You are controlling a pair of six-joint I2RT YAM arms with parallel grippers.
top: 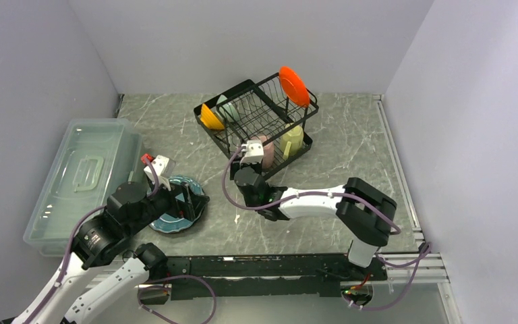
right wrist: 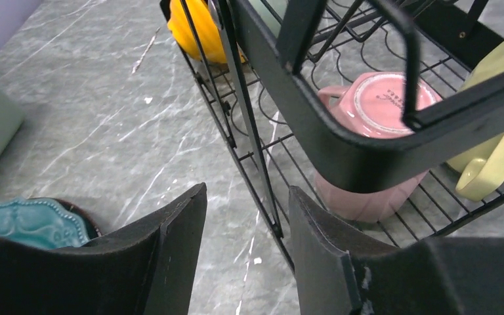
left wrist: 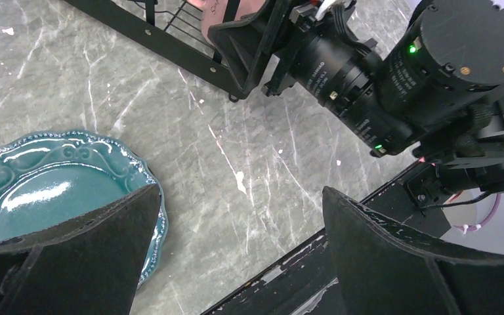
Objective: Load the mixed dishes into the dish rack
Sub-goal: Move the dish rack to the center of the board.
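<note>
The black wire dish rack point(top: 260, 125) stands at the back middle. It holds a small orange-red plate point(top: 293, 86) upright on the upper tier, an orange-yellow bowl point(top: 210, 118), a pale green bowl point(top: 226, 106), an upturned pink mug point(top: 267, 151) and a pale yellow mug point(top: 292, 140). A teal plate point(top: 174, 217) lies flat on the table. My left gripper point(top: 192, 202) is open and empty high above the plate's right edge point(left wrist: 39, 190). My right gripper point(top: 247, 150) is open and empty at the rack's near left corner point(right wrist: 262, 164), next to the pink mug point(right wrist: 380, 98).
A clear plastic lidded bin point(top: 84, 179) sits at the left. The right arm's wrist point(left wrist: 394, 85) lies a short way to the right of the left gripper. Grey walls close in the table on three sides. A black rail point(top: 276, 266) runs along the near edge.
</note>
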